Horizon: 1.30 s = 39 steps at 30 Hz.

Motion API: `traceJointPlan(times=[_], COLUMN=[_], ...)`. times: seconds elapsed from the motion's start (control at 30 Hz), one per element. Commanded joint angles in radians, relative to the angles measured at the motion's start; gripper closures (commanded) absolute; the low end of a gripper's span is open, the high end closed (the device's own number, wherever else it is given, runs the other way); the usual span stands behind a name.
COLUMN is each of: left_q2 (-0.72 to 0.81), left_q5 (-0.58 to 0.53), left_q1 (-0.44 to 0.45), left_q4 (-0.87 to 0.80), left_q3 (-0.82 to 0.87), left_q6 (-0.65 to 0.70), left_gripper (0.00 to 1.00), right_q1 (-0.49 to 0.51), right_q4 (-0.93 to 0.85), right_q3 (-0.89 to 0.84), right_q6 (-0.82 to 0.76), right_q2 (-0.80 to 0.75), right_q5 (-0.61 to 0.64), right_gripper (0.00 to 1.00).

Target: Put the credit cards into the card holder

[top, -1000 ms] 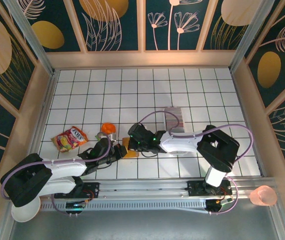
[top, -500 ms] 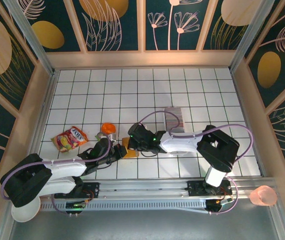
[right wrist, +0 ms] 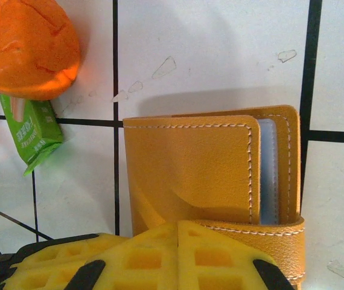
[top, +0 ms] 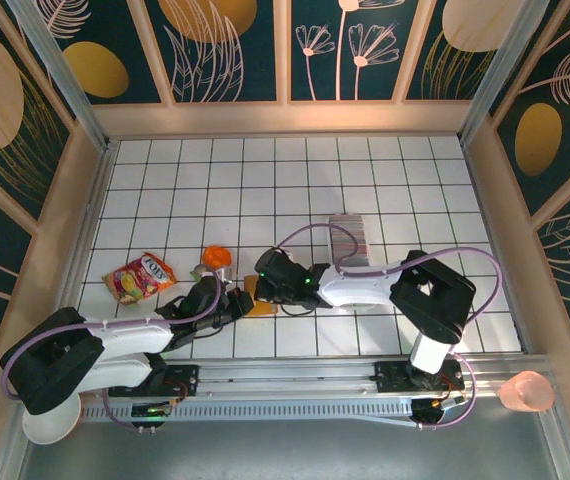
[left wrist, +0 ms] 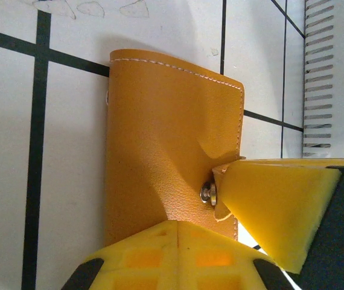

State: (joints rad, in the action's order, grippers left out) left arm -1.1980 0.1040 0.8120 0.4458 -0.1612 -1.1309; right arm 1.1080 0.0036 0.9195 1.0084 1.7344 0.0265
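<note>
Top external: right gripper point(right wrist: 178, 227) creeps a bit left, left gripper point(left wrist: 178, 226) static, both w/ jaws shut at the folded card holder point(right wrist: 190, 169) near-centre; credit cards point(top: 346, 238) sit farther right, so no loading yet.

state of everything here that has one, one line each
card holder: folded over, lying flat, one edge gaping, clasp looks undone
credit cards: standing edge-on in a row, apart from the card holder
left gripper: shut, tips at the card holder's edge
right gripper: shut, tips at the card holder's clasp end
snack packet: lying flat
</note>
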Motion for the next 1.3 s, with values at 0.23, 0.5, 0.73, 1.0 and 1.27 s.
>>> traceJointPlan(times=[0.23,0.5,0.73,1.0,1.27], left_q2=[-0.006,-0.012,0.02,0.176,0.348], left_q5=[-0.015,-0.015,-0.019,-0.076,-0.25], left_q1=[0.002,0.002,0.002,0.003,-0.002], left_q4=[-0.094,-0.085,-0.11,-0.306,-0.619], left_q3=[0.038,0.038,0.038,-0.037,-0.202], left_q6=[-0.006,-0.008,-0.004,0.036,0.124], left_gripper=[1.0,1.0,1.0,0.96,0.5], right_q1=[0.054,0.061,0.062,0.053,-0.091], right_q4=[-0.087,-0.122,-0.179,-0.137,-0.036], right_q3=[-0.04,-0.093,-0.06,-0.002,0.105], right_q6=[0.038,0.078,0.074,0.02,-0.149], right_q2=[0.054,0.089,0.15,-0.012,-0.162], right_q5=[0.006,0.014,0.028,0.16,0.22], right_gripper=[1.0,1.0,1.0,0.96,0.56])
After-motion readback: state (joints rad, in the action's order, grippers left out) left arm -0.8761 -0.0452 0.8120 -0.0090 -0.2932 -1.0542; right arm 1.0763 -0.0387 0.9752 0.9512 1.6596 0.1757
